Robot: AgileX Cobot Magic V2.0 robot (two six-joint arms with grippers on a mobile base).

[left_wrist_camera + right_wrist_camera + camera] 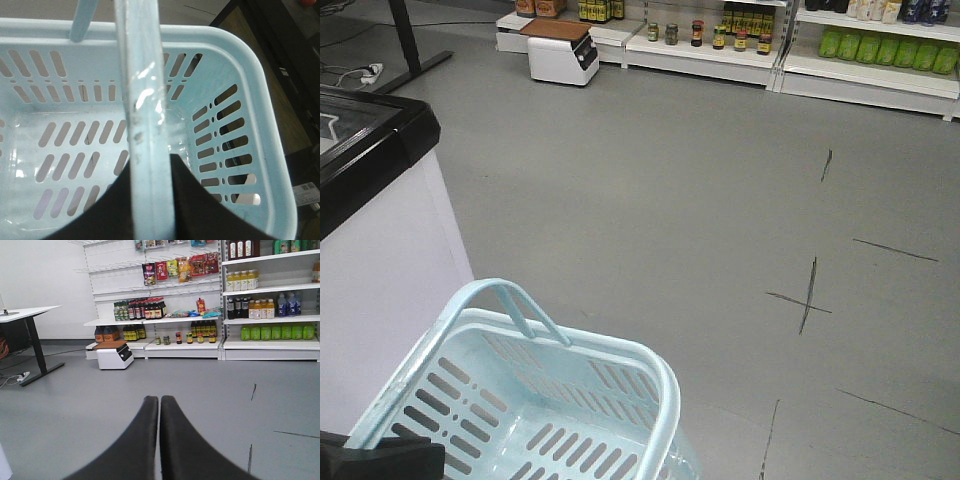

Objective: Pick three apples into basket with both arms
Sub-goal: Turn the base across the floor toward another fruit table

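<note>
The pale blue basket [650, 365] sits at the bottom left of the front view, and the part of its slotted bottom that shows is bare. In the left wrist view one arched handle [145, 100] runs up the middle above the basket's rim [240, 50]. My left gripper [151, 165] is shut on that handle, with a black finger on each side of it. My right gripper [159, 399] is shut with nothing between its fingers and faces the shelves across the floor. The apples are out of view.
A white cabinet with a black top [380, 230] stands just left of the basket. Stocked shop shelves [870, 50] line the far wall, with a white box [563, 50] on the floor before them. Dark tape marks [807, 297] cross the grey floor. A desk leg [37, 352] stands far left.
</note>
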